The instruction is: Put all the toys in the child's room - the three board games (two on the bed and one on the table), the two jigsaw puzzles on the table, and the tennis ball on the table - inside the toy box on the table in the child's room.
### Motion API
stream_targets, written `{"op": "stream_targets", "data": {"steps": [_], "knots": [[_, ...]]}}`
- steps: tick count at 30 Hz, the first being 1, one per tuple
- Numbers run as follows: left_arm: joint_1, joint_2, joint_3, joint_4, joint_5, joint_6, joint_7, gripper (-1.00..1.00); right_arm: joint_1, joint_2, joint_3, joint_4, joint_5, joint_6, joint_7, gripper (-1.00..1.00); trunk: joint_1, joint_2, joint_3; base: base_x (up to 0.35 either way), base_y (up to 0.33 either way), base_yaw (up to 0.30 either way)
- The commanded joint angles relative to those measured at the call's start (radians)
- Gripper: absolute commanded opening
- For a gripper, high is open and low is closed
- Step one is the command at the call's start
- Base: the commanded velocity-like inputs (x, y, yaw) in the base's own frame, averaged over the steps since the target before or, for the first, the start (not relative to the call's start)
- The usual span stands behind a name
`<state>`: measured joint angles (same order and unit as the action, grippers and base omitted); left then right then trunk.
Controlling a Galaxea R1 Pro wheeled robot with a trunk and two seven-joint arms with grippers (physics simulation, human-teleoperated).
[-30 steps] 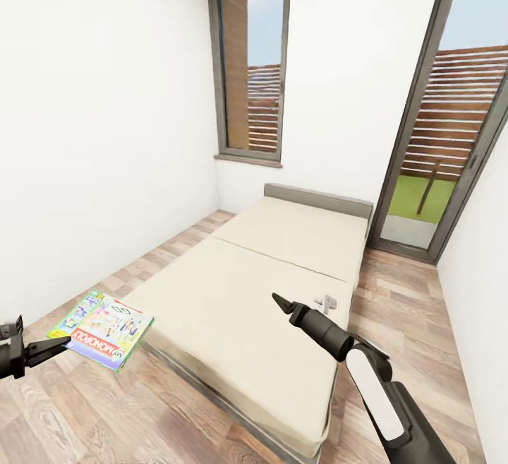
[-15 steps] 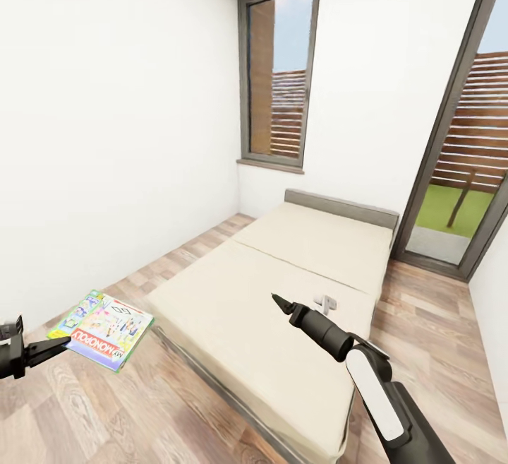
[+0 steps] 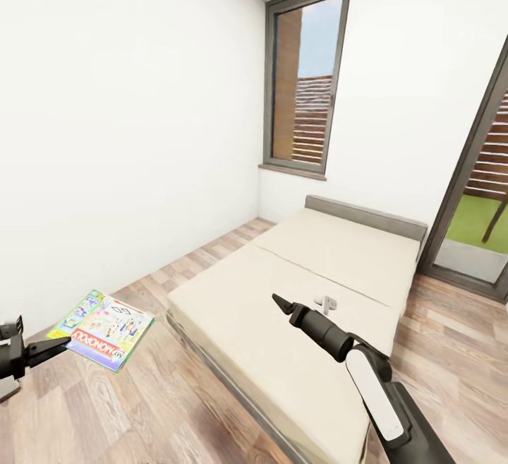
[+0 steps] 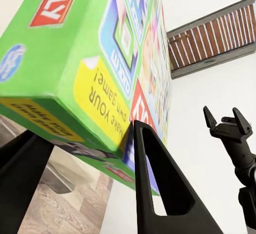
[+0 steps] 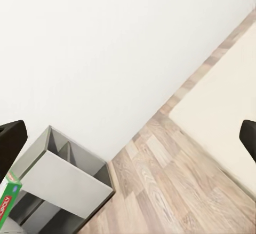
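The left tool pinches the green-edged board game by its edge for carrying, while the right tool hangs open, empty, over the bed.

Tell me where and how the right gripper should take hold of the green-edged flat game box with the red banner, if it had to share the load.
Grip the green-edged game box on its thin far edge, opposite the left gripper, which pinches the near corner. The box is flat and roughly level, so come in sideways with the right gripper, one finger above and one below. That looks the steadiest hold.
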<state>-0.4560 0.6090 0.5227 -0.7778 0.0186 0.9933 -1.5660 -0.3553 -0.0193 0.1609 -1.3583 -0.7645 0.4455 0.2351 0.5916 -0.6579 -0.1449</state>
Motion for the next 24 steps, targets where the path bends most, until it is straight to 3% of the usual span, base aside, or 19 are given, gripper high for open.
{"op": "stream_targets", "data": {"steps": [1, 15, 21, 24], "knots": [[-0.001, 0.000, 0.000, 0.000, 0.000, 0.010, -0.005, -1.00, -0.001, -0.001, 0.000, -0.001, -0.005, 0.004, 0.000, 1.00, -0.004, 0.006, 0.003, 0.000, 0.000, 0.214], [-0.002, 0.000, 0.000, 0.000, 0.000, 0.008, -0.005, -1.00, -0.001, 0.001, 0.002, 0.001, -0.004, 0.004, 0.000, 1.00, -0.057, 0.104, 0.063, 0.000, 0.000, 0.214], [-0.001, 0.000, 0.000, 0.000, 0.000, 0.008, -0.005, -1.00, -0.001, -0.001, 0.052, 0.001, -0.006, -0.046, 0.000, 1.00, -0.057, 0.104, 0.071, 0.000, 0.000, 0.214], [-0.001, 0.000, 0.000, 0.000, 0.000, 0.008, -0.005, -1.00, -0.001, -0.001, 0.058, 0.004, -0.006, -0.053, 0.000, 1.00, -0.057, 0.104, 0.074, 0.023, 0.000, 0.215]]}}
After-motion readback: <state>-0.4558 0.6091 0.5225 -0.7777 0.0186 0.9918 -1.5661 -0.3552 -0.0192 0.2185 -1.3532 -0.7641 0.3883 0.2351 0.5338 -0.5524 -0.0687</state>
